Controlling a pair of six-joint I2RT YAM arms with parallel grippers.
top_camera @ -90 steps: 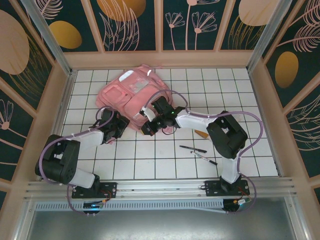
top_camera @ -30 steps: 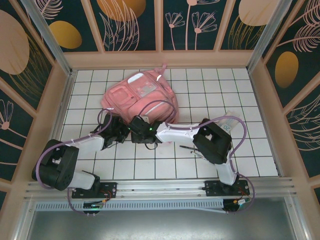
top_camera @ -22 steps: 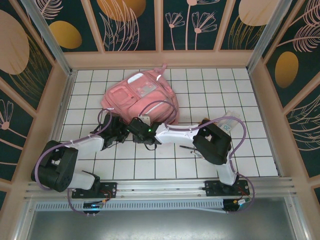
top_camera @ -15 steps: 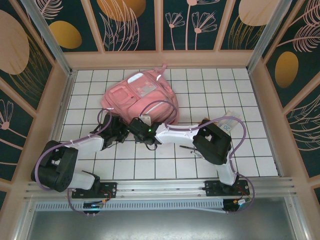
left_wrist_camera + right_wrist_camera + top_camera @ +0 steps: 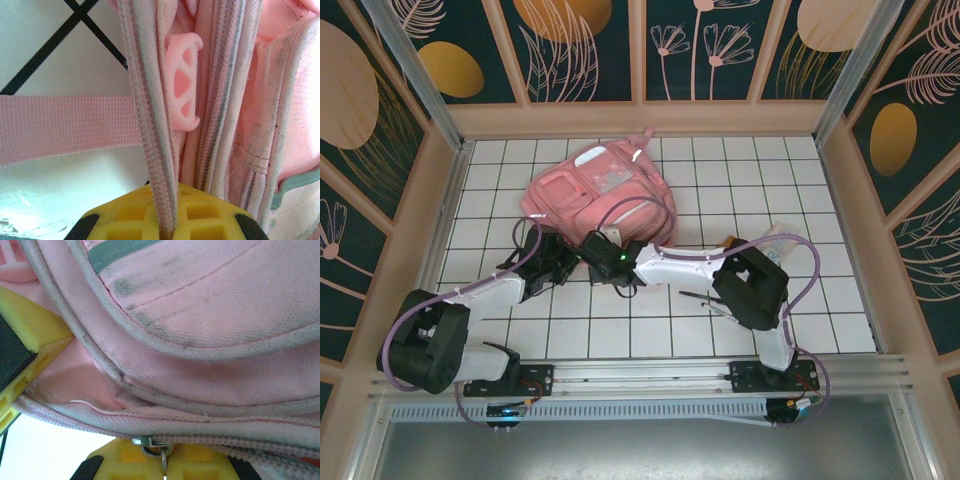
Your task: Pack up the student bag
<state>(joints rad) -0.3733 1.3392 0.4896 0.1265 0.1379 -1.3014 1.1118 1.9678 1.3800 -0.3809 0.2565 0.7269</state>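
The student bag (image 5: pixel 600 185), a big pink backpack, lies flat at the back left of the tiled table. Both grippers meet at its near edge. My left gripper (image 5: pixel 558 256) is shut on a ribbed pink seam edge (image 5: pixel 152 125) of the bag, beside a pink plastic buckle (image 5: pixel 182 82) and a webbing strap (image 5: pixel 65 130). My right gripper (image 5: pixel 592 246) sits just to its right, shut on the metal zipper pull (image 5: pixel 161 452), which hangs between its yellow fingers (image 5: pixel 210 465) under the bag's piped fabric (image 5: pixel 210 305).
Black pens (image 5: pixel 703 297) lie on the tiles partly under the right arm. A clear packet (image 5: pixel 777 240) lies behind the right arm's elbow. Wooden walls (image 5: pixel 640 118) close the table in on three sides.
My right gripper has shut on the zipper pull. Both arms shifted slightly at the bag's near edge, which bulges a little more; the left gripper has shut on the bag.
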